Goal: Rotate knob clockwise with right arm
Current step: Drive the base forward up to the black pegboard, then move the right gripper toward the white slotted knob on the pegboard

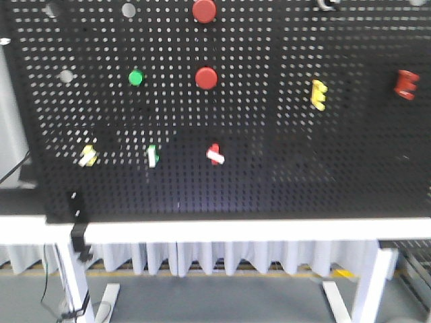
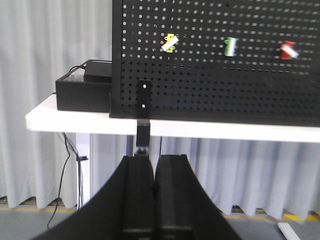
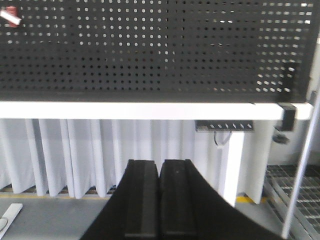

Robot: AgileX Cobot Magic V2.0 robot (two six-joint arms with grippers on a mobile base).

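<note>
Three knobs with white bars sit in a row low on the black pegboard (image 1: 269, 175): a yellow one (image 1: 87, 156), a green one (image 1: 152, 155) and a red one (image 1: 215, 154). They also show in the left wrist view: yellow knob (image 2: 170, 43), green knob (image 2: 229, 46), red knob (image 2: 288, 50). The red knob shows at the top left corner of the right wrist view (image 3: 10, 18). My left gripper (image 2: 154, 158) is shut and empty, below the table's level. My right gripper (image 3: 160, 162) is shut and empty, low in front of the table, well right of the red knob. Neither gripper shows in the front view.
The pegboard stands on a white table (image 1: 236, 231). Two red push buttons (image 1: 206, 78), a green button (image 1: 136, 77), a yellow part (image 1: 318, 95) and a red part (image 1: 406, 84) are mounted higher up. A black clamp (image 2: 144, 120) holds the board; a black box (image 2: 85, 90) sits left.
</note>
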